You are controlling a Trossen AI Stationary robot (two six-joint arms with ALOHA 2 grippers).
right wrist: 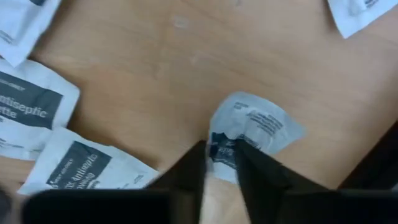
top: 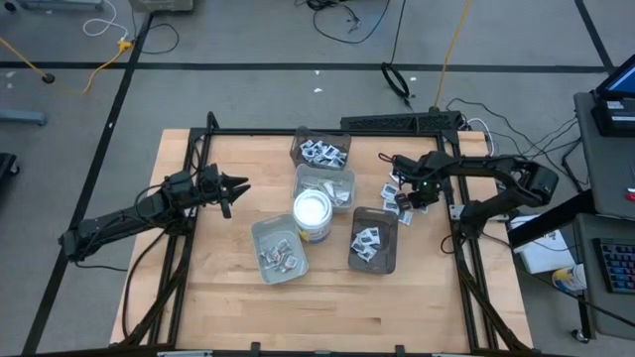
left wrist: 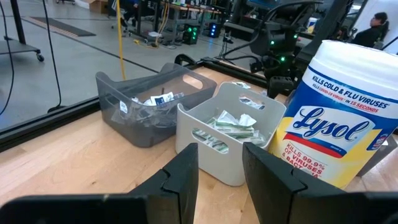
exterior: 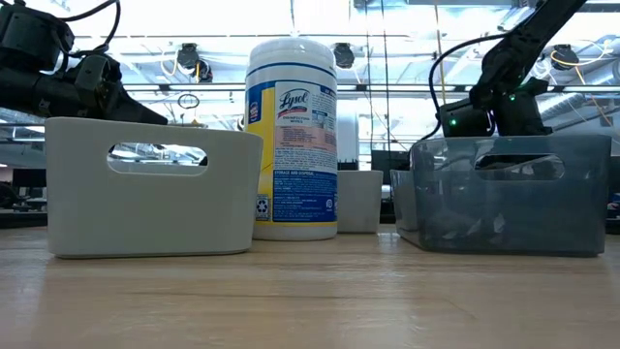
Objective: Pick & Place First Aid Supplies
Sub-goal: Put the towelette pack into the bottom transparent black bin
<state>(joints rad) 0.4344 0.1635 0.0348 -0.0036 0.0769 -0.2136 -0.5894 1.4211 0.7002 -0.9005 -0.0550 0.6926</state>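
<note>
The right gripper (right wrist: 221, 155) pinches a white packet (right wrist: 258, 127) by its crumpled edge against the table (right wrist: 186, 68) near the right edge; the rest fans out beyond the fingertips. Other packets (right wrist: 37, 109) lie alongside, cut off. The left gripper (left wrist: 221, 165) hovers half open, empty, near the left edge.
</note>
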